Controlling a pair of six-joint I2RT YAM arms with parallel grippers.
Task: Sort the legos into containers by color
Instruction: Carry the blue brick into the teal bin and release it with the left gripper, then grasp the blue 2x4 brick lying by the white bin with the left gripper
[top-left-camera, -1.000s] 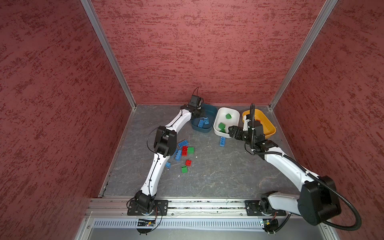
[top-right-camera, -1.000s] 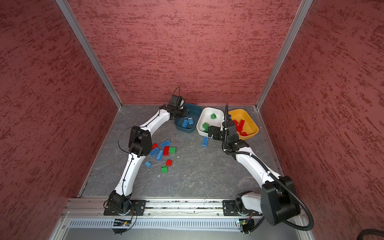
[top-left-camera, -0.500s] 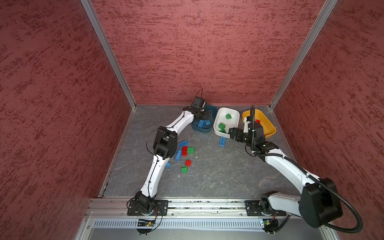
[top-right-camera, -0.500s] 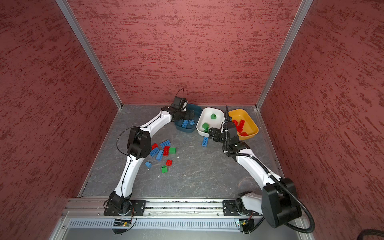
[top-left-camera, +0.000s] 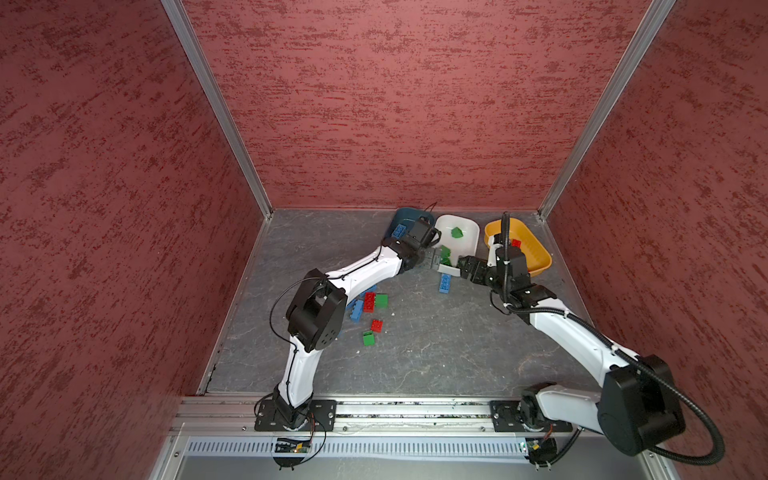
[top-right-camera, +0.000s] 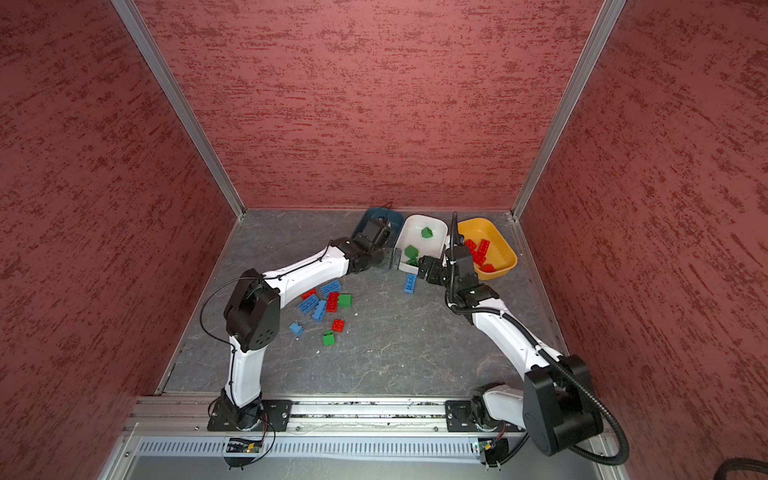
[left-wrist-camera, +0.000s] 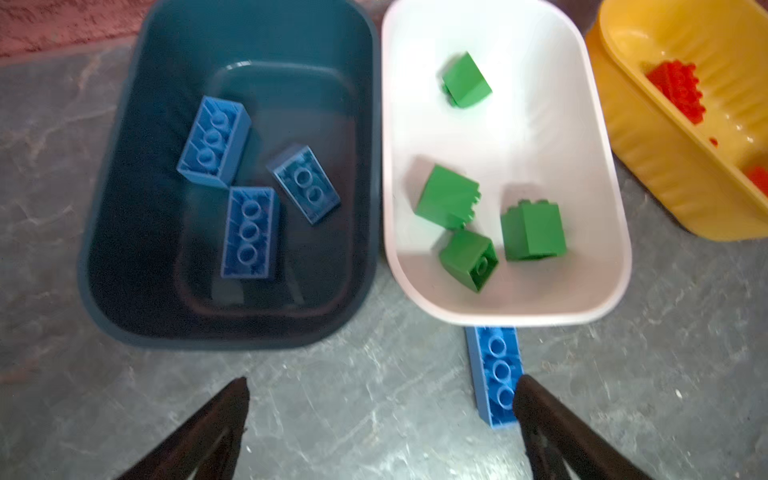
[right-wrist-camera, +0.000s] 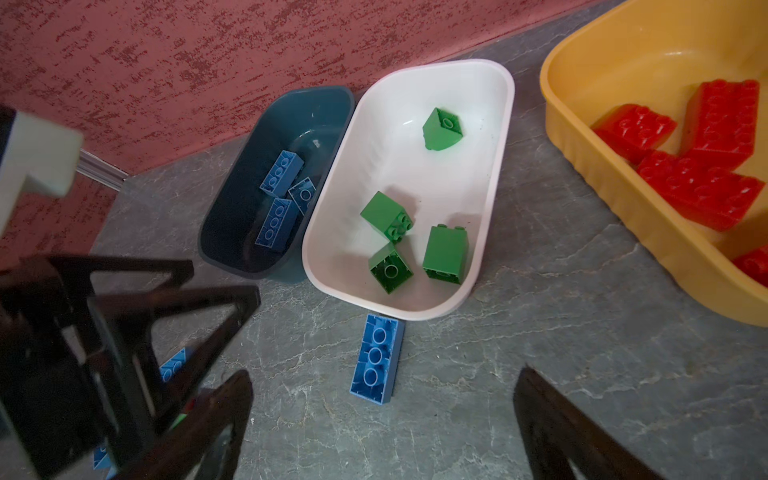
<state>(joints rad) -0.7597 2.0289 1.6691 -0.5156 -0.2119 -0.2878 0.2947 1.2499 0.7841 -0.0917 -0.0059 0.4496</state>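
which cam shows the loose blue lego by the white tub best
The right wrist view: the blue lego lies whole, close and sharp there. In the left wrist view the white tub hides its far end. In both top views it is whole but tiny.

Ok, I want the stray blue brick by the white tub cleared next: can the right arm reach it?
Probably yes. The right tool is open just short of the blue brick, which lies flat on bare floor beside the white tub. The left tool, also open, is close and might crowd it.
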